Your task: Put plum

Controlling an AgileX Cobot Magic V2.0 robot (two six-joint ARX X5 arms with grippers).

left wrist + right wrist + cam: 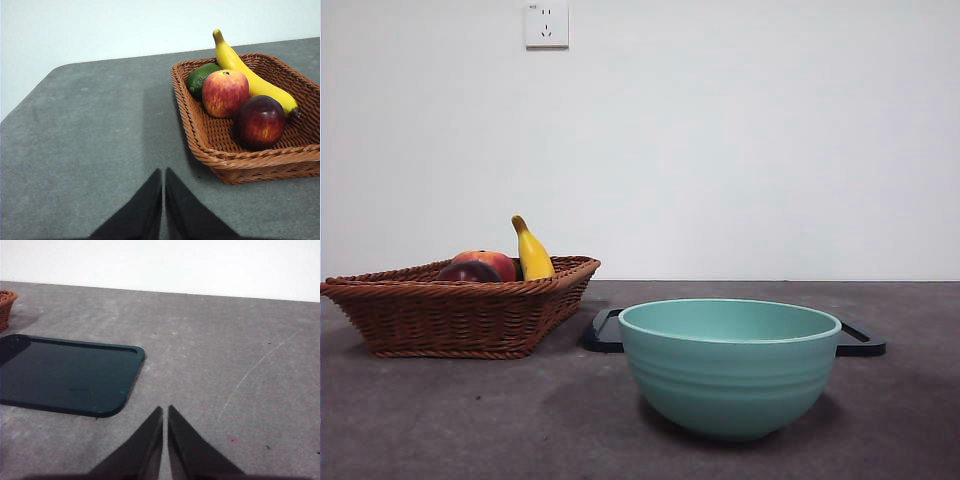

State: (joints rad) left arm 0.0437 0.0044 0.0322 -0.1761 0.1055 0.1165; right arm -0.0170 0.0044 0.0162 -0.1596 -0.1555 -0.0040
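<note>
The dark maroon plum lies in the brown wicker basket, at its near corner in the left wrist view; in the front view the plum peeks over the basket rim at the left. My left gripper is shut and empty above bare table, apart from the basket. My right gripper is shut and empty above bare table beside a dark tray. Neither arm shows in the front view.
The basket also holds a red-orange apple, a yellow banana and a green fruit. A teal bowl stands front centre, with the dark tray behind it. A wall stands behind the table.
</note>
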